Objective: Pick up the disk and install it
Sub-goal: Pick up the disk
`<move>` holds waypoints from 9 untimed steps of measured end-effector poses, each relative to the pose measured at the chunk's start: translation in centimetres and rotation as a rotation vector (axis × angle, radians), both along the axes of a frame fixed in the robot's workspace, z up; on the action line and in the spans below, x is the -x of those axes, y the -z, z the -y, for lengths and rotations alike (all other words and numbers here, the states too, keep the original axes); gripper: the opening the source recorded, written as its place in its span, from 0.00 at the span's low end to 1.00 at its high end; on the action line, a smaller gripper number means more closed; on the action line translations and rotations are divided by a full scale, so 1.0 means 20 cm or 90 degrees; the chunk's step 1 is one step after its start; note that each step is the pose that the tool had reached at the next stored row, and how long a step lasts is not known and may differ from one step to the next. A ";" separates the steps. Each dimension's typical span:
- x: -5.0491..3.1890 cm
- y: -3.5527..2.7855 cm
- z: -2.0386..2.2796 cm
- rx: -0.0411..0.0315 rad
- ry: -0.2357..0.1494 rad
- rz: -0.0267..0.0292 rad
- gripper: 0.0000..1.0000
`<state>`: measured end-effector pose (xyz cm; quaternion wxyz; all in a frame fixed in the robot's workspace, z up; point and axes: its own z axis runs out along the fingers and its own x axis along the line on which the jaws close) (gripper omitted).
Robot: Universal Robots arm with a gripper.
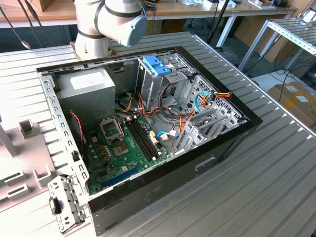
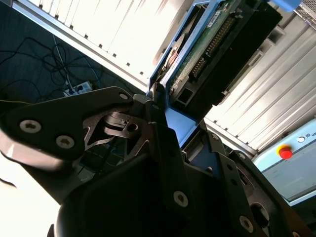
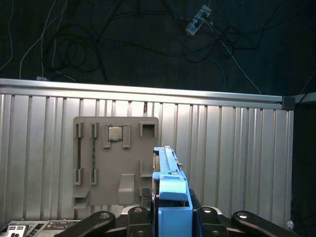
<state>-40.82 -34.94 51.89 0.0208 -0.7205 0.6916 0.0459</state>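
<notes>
1. The gripper (image 3: 170, 216) holds the disk (image 3: 169, 165), squeezing its blue frame from both sides;
2. the disk's long side sticks straight out from the gripper, away from the wrist;
3. it hangs in the air above the ribbed table (image 3: 237, 148), next to the grey holder plate (image 3: 116, 153);
4. the open computer case (image 1: 232, 143) sits well apart.

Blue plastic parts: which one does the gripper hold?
The disk in its blue frame, clamped in the gripper; the other blue bracket sits atop the drive cage in the case.
</notes>
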 end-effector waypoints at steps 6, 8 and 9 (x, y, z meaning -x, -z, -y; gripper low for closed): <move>-0.047 0.002 0.008 0.0000 0.000 0.0000 0.37; -0.051 0.002 0.009 0.0000 0.000 0.0000 0.37; -0.053 0.002 0.009 0.0000 0.000 0.0000 0.37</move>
